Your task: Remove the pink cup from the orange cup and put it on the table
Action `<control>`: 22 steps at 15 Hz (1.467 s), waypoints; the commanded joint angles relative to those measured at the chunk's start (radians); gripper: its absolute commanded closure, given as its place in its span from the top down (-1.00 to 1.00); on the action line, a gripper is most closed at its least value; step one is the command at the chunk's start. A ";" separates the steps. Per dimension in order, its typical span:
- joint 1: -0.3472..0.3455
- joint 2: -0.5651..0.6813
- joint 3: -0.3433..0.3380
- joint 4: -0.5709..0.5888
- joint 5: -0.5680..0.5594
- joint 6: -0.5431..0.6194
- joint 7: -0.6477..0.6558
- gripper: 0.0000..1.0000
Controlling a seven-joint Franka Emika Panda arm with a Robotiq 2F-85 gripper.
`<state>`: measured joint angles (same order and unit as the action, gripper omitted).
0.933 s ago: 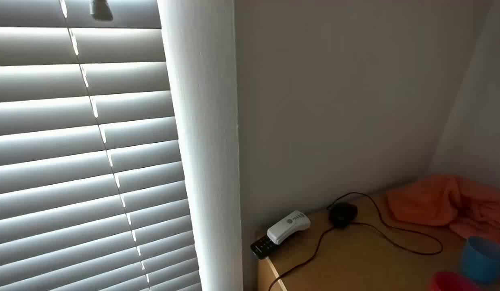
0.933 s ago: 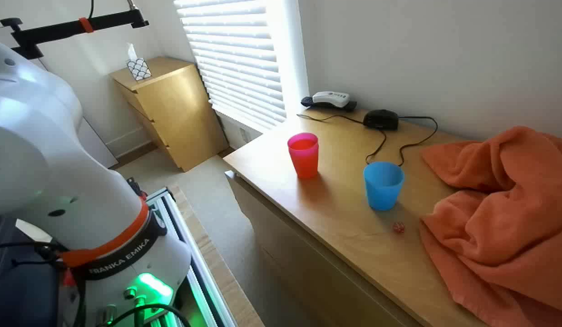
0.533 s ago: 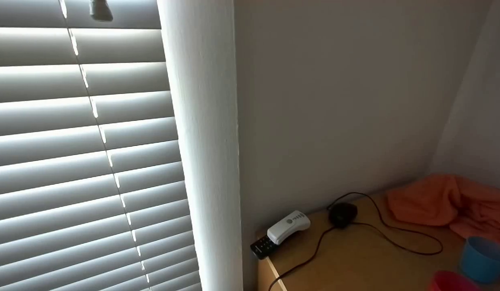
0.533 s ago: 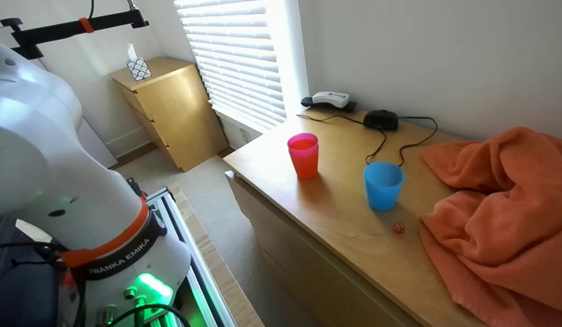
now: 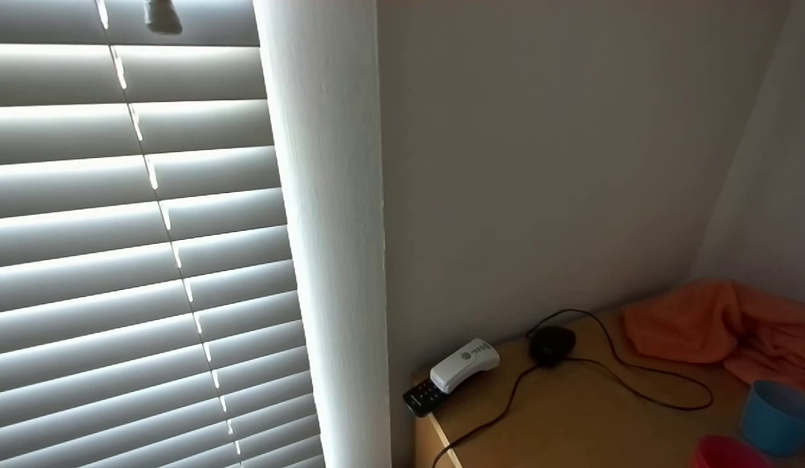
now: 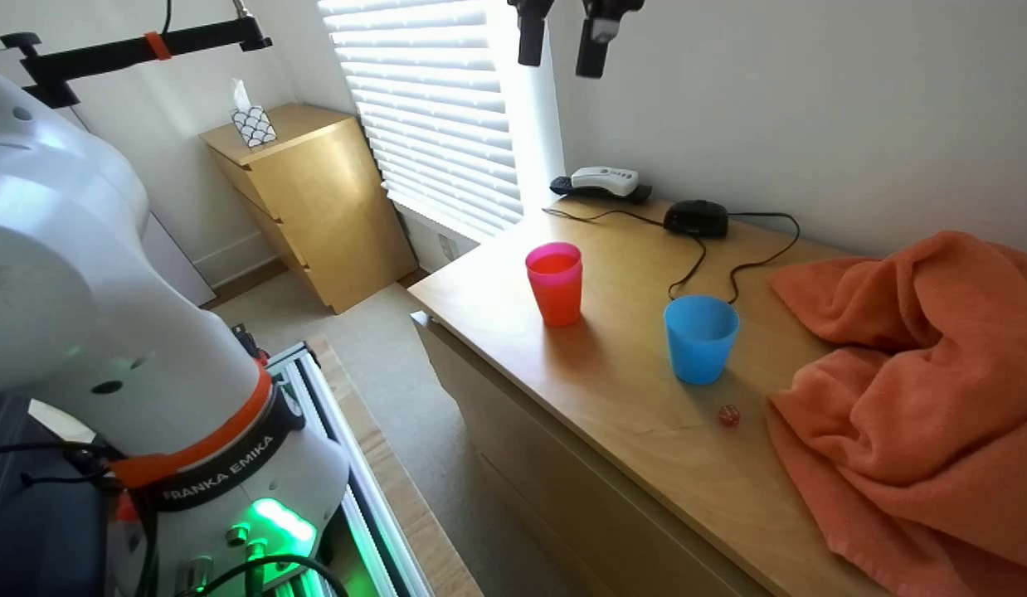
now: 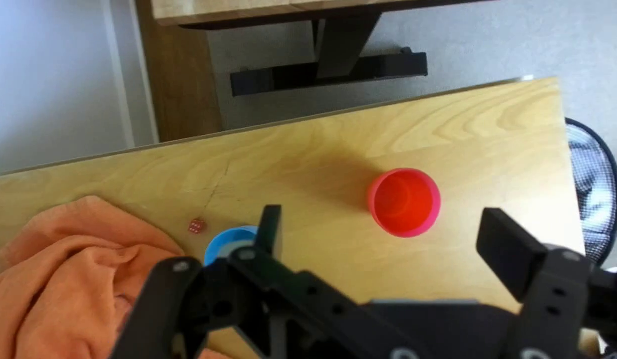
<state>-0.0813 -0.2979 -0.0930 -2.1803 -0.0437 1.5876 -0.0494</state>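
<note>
The pink cup [image 6: 555,280] stands upright, nested in the orange cup [image 6: 561,308], with its pink rim band showing above. The two cups stand on the light wooden table [image 6: 630,414] near its far left end. In another exterior view only the top of the pink cup [image 5: 724,453] shows at the bottom edge. My gripper [image 6: 561,60] is open and empty, high above and behind the cups. In the wrist view the open gripper [image 7: 382,212] has the pink cup [image 7: 404,203] between and beyond its fingertips, not touched; the orange cup is mostly hidden below it.
A blue cup [image 6: 700,340] stands right of the nested cups, with a red die [image 6: 728,415] by it. An orange towel [image 6: 920,398] lies at the right. Remotes [image 6: 605,180] and a black corded device [image 6: 696,218] lie along the wall. A window blind [image 6: 430,99] hangs behind.
My gripper has come into view from the top of an exterior view, where it was out of sight before. The arm has shifted slightly. The cups have not moved.
</note>
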 commanded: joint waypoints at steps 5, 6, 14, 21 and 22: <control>0.006 -0.046 0.046 -0.310 0.160 0.316 0.227 1.00; 0.006 -0.003 0.042 -0.228 0.129 0.248 0.184 1.00; 0.023 0.040 0.055 -0.238 0.169 0.294 0.203 1.00; 0.053 0.154 0.069 -0.272 0.255 0.431 0.158 1.00; 0.057 0.174 0.076 -0.275 0.239 0.450 0.155 1.00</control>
<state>-0.0384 -0.1667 -0.0241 -2.4347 0.1746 1.9798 0.1297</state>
